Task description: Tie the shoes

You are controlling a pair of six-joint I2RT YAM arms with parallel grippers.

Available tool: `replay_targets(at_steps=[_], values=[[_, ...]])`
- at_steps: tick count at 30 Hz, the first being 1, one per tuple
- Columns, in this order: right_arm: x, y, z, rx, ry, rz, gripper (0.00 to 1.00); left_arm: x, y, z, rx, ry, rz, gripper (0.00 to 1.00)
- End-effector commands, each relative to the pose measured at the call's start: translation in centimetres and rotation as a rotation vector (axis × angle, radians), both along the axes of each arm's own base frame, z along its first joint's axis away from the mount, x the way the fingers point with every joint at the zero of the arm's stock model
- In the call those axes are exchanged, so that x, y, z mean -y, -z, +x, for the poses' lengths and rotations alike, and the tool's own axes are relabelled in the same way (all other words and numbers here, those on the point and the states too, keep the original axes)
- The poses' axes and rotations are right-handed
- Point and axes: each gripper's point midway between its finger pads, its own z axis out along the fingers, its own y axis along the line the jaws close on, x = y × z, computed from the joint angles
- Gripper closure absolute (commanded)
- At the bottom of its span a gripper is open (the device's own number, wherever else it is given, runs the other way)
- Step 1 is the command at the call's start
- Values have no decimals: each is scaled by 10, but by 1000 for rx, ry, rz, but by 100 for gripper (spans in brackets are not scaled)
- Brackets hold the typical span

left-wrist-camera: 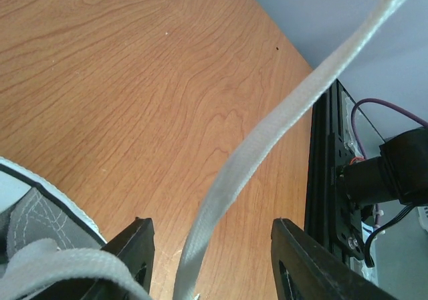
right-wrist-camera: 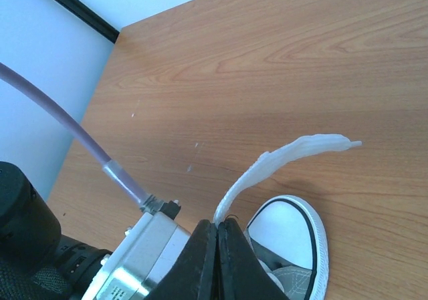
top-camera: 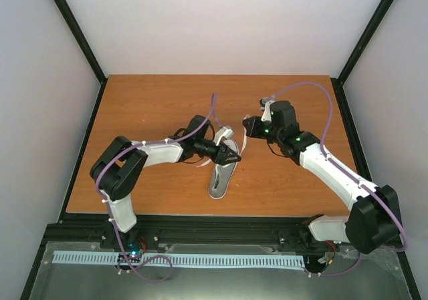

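The grey sneaker (top-camera: 219,180) with its white sole lies mid-table, toe cap (right-wrist-camera: 287,230) pointing away from the arms. My right gripper (top-camera: 245,127) hovers just beyond the toe and is shut on a white lace (right-wrist-camera: 267,166); the lace's free end sticks out past the closed fingertips (right-wrist-camera: 219,223). My left gripper (top-camera: 235,157) is over the shoe's lacing and is open. In the left wrist view the taut lace (left-wrist-camera: 267,136) runs diagonally up between the spread fingers (left-wrist-camera: 137,240) without being pinched. The shoe's grey upper (left-wrist-camera: 40,220) shows at lower left.
Wooden table (top-camera: 154,106) walled by white panels with black corner posts. A black rail (left-wrist-camera: 324,180) runs along the near edge by the right arm's base (left-wrist-camera: 394,173). The left arm's purple cable (right-wrist-camera: 73,129) and wrist (right-wrist-camera: 134,266) cross the right wrist view.
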Motion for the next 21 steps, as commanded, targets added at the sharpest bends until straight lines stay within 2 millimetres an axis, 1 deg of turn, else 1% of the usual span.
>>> replay_targets(at_steps=[1,3,7,9,12,17,21], values=[[-9,-12,5,32,-28,26,97,11,-11,5,45,36,-18,49],[-12,-12,6,31,-37,31,97,13,-12,6,45,39,-19,47],[-15,-14,7,32,-49,40,97,15,-10,9,47,43,-8,46],[-16,-16,7,34,-53,46,97,17,-9,10,50,44,1,42],[-17,-16,7,32,-55,50,97,20,-6,11,52,50,15,40],[-11,-12,10,12,-9,34,97,28,-10,4,83,80,31,31],[-8,-9,10,1,10,27,97,30,-15,2,108,83,29,27]])
